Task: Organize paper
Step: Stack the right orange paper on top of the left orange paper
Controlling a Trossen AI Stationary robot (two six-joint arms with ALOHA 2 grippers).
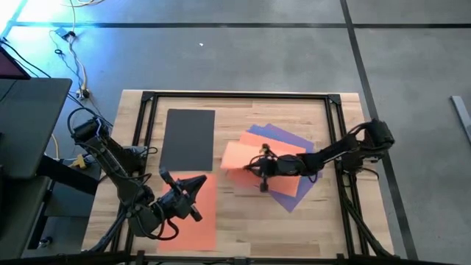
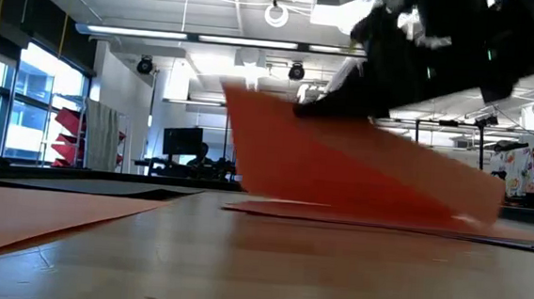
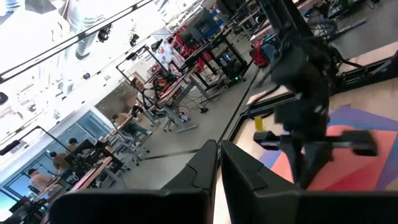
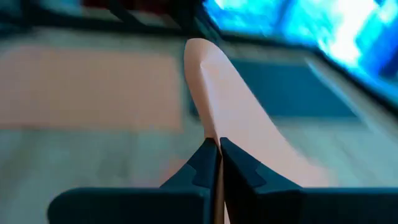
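Two purple sheets point(image 1: 294, 140) lie under the right gripper's point(image 1: 263, 171) lifted pink sheet point(image 1: 239, 155).

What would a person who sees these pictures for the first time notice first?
Most striking is the pink sheet near the table's middle: the right end effector is shut on its edge and lifts it off another pink sheet, with the blue sheet and purple sheet beneath. Next come the dark grey sheet, lying flat to its left, and the orange sheet at the front left, where the shut left end effector hovers.
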